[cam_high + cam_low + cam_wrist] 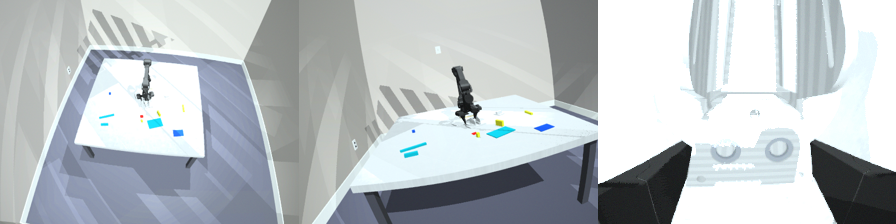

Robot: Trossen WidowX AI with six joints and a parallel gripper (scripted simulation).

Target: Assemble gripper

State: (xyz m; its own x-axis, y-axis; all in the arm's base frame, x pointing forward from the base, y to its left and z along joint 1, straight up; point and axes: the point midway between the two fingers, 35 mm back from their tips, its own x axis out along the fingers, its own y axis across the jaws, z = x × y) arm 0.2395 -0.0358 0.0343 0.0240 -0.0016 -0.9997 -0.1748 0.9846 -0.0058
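The white housing plate (743,174) lies between the fingers in the wrist view, its two round holes showing bright round ends in or below them. My gripper (146,106) (471,121) (749,143) points down, low over the table, and is shut on this plate. Two white ribbed shapes, which look like the left jaw (702,55) and the right jaw (821,55), run up the wrist view beyond the plate. The pale parts blend with the table, and the base, its pins and the gear teeth cannot be made out. Whether the plate sits level cannot be told.
On the white table (124,137) (454,161), a small white part (166,97) (498,113) lies right of the gripper. A yellow block (159,113) (499,123), a cyan plate (155,123) (501,132) and a red piece (141,116) (474,133) lie nearer the front edge.
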